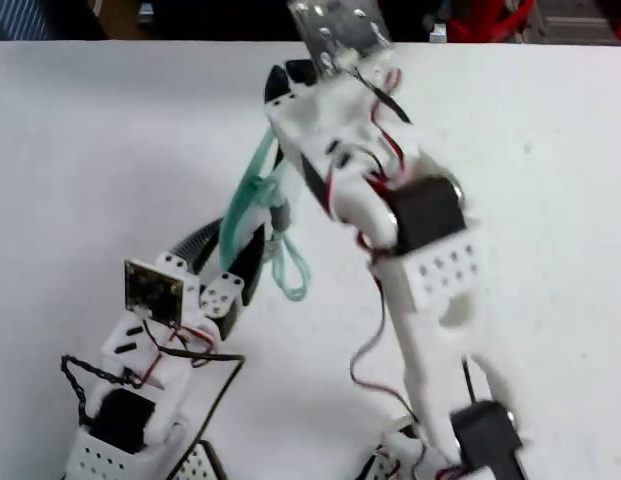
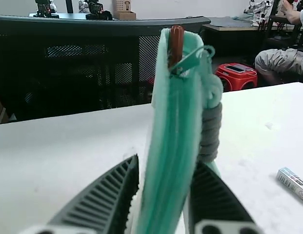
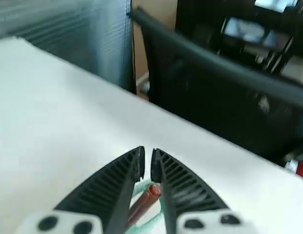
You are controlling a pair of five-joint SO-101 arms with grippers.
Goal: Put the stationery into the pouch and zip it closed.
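Pouch: teal, soft, light — expect it to fold under side load. It stands on edge over the bench, clamped low between the jaws of the left tool. A brown pen protrudes from its top beside the zip pull; take hold of the pull, not the fabric. The right tool, nearly closed and holding nothing visible, hangs just above the pen.

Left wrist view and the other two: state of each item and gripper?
pouch: held on edge, not fully zipped
pen: sticking out of one end of the pouch
white bar: lying loose on the table, outside the pouch
left gripper: shut on the pouch
right gripper: shut, just above the pen, nothing seen in it
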